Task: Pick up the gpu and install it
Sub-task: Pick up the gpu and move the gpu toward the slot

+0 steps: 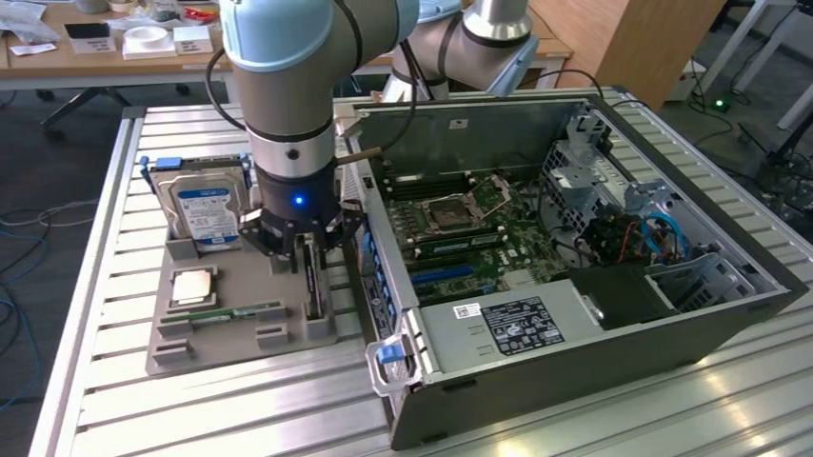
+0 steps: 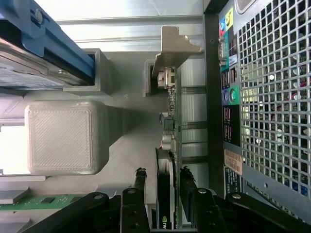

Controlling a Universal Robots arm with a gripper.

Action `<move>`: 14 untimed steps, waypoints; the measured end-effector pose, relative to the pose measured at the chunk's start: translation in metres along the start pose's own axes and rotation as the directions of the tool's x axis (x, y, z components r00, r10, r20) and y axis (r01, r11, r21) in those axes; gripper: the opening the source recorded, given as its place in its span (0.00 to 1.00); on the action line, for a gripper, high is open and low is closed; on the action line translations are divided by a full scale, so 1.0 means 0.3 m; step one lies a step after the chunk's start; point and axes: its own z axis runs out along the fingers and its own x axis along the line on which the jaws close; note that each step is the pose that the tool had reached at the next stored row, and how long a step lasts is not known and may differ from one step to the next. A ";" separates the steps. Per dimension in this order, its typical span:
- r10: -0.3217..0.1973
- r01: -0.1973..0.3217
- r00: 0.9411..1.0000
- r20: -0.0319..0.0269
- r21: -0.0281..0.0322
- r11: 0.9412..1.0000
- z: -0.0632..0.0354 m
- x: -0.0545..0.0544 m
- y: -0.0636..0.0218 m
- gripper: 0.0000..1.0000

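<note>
The gpu (image 1: pixel 311 278) stands on edge in a slot at the right side of the grey holder tray (image 1: pixel 178 354), right beside the open computer case (image 1: pixel 610 314). In the wrist view the gpu (image 2: pixel 167 141) runs away from the camera, with its metal bracket at the far end. My gripper (image 1: pixel 303 249) is lowered straight over the card. Its black fingers (image 2: pixel 140 178) straddle the card's near end, one on each side. A gap shows between the card and the finger on its black face, so the gripper (image 2: pixel 164 175) is open around the card.
On the tray are a silver hard drive with a blue label (image 1: pixel 204 211), a CPU (image 1: pixel 193 286) and a green memory stick (image 1: pixel 242 312). The case's motherboard (image 1: pixel 470 228) lies exposed. The case's perforated rear panel (image 2: pixel 272 97) stands close to the card.
</note>
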 end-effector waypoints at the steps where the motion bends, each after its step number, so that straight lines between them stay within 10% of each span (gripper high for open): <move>1: 0.000 0.000 1.000 0.000 0.000 1.000 0.000 -0.001 0.000 0.42; 14: 0.000 0.000 1.000 0.000 0.000 1.000 0.000 -0.004 0.000 0.42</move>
